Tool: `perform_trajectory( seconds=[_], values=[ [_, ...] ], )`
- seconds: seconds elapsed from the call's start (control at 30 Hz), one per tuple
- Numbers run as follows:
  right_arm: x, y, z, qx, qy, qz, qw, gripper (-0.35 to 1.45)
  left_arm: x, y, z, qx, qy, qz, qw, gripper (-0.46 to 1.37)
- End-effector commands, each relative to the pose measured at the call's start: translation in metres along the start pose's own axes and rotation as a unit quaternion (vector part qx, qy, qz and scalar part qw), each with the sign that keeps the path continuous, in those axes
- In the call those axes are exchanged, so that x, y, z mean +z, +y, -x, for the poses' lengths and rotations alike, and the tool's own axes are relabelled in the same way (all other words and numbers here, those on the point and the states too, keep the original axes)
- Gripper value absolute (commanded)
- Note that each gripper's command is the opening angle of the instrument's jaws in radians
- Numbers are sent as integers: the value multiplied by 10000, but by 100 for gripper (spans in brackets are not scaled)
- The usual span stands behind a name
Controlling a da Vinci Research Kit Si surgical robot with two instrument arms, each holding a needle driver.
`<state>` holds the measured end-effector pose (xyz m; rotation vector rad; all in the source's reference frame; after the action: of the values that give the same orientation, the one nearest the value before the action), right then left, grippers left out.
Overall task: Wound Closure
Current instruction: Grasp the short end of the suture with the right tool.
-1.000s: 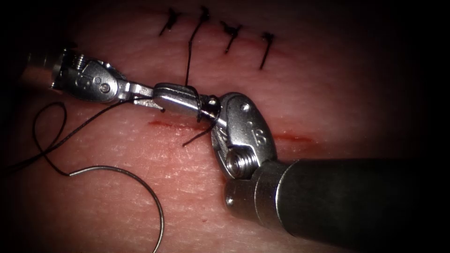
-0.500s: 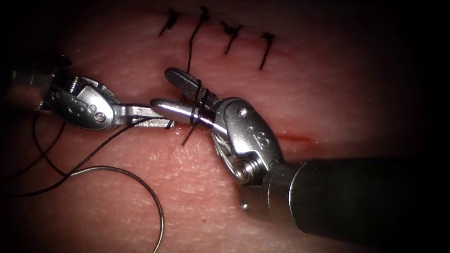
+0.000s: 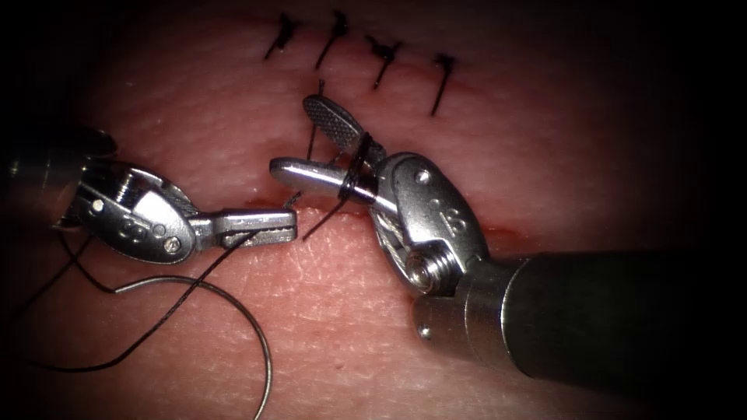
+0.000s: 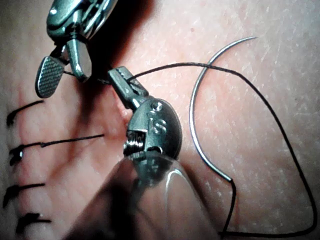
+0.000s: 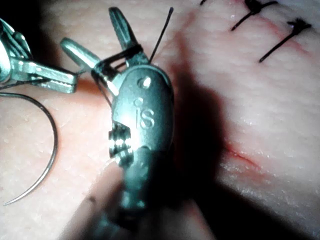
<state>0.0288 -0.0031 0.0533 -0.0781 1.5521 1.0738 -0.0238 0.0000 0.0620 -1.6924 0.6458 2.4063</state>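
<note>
My right tool (image 3: 292, 138) comes in from the right with its jaws open; dark thread is wound in loops (image 3: 358, 173) around their base. A short thread tail (image 3: 313, 132) stands between the open jaws. My left tool (image 3: 289, 225), to the left, is shut on the thread (image 3: 156, 327), which trails down and left over the tissue (image 3: 545, 140). The curved needle (image 3: 243, 313) lies free on the tissue at the lower left, held by neither tool. The left wrist view has the left tool (image 4: 116, 75), the needle (image 4: 192, 115) and the thread (image 4: 280, 125). The right wrist view has the open right tool (image 5: 90, 27).
Several knotted stitches (image 3: 385, 53) with cut ends sit in a row along the far edge. A red line of the cut (image 3: 498, 229) runs under the right tool. The right tool's thick shaft (image 3: 591, 319) covers the lower right of the tissue.
The right tool's jaws went from shut to open and rose up and right, with the loops now at their base. The left tool drew down and slightly right with the thread.
</note>
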Motion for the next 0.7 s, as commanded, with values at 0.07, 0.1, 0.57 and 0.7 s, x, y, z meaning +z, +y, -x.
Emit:
perform_trajectory(
  seconds=[0.07,0.1,0.57,0.7],
  values=[
    [-3,6,-1,-21,-142,175,9997,101,-6,0,1,103,-145,-129,9998,-35],
    [-3,8,-1,-17,-175,212,9996,101,-8,0,1,134,-174,-155,9996,-35],
    [-5,24,23,525,-978,976,9890,94,2,25,4,244,112,184,9995,-35],
    [-4,23,21,815,-952,1242,9843,88,1,25,3,246,111,247,9993,-35]
  ],
)
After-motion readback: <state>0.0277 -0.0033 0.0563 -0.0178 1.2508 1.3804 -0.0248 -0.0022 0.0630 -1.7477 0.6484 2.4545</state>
